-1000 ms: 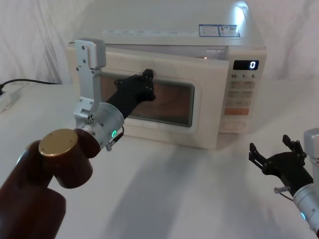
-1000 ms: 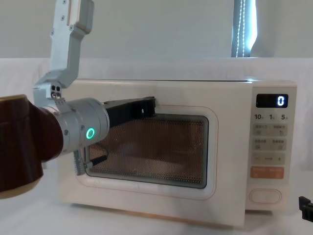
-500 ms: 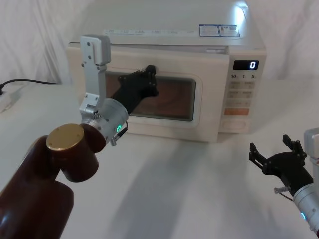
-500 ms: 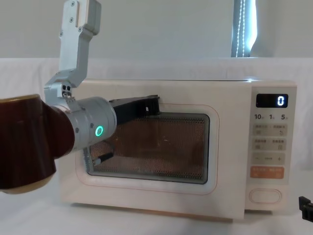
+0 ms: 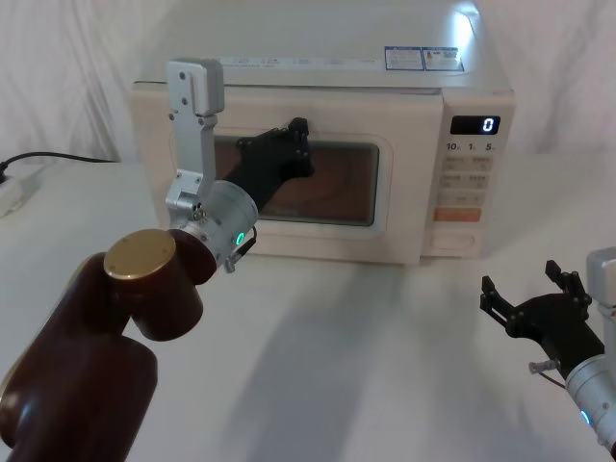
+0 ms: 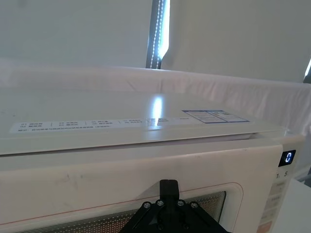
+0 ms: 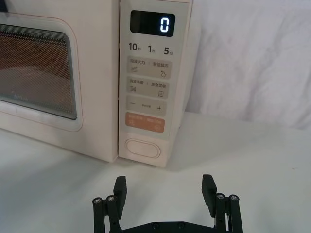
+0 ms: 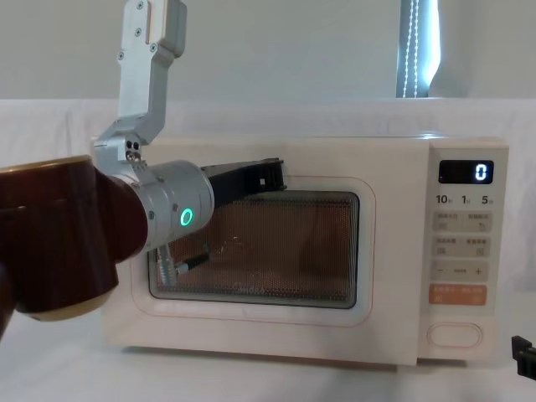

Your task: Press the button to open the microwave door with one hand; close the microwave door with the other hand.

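The cream microwave (image 5: 327, 82) stands at the back of the table. Its door (image 5: 318, 243) with the dark glass window is nearly closed, still slightly ajar. My left gripper (image 5: 300, 135) is shut, its tips pressed on the door's upper edge (image 8: 275, 174), also seen from the left wrist (image 6: 168, 185). The wide pill-shaped button (image 5: 454, 243) sits at the bottom of the control panel (image 7: 143, 148), below the orange key. My right gripper (image 5: 525, 281) hovers open low at the front right, short of the button (image 7: 164, 187), touching nothing.
The display (image 5: 475, 125) reads 0. A black cable (image 5: 48, 157) and a white power strip (image 5: 14, 192) lie at the far left. White cloth covers the table (image 5: 366, 366), with open room in front of the microwave.
The door has swung from ajar to nearly closed, and my left gripper has moved forward with it. The right arm has not moved.
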Controlling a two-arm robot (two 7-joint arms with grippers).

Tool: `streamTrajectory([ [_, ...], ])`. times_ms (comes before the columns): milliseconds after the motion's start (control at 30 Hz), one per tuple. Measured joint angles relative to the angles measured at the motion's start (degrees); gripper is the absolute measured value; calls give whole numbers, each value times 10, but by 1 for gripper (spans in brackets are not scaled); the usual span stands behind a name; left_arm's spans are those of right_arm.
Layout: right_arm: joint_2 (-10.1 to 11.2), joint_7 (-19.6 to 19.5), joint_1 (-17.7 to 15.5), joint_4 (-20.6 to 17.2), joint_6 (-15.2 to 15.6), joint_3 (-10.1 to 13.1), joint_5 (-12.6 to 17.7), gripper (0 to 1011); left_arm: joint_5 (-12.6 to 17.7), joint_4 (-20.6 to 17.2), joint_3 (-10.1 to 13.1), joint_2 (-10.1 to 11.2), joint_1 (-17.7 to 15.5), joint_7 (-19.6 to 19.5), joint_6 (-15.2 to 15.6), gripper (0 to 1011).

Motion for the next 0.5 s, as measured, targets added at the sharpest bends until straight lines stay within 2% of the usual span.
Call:
streamTrajectory([
  [500,0,0,0,0,0,0,0,1002,6,25,-10,-14,-14,3,-4,0],
])
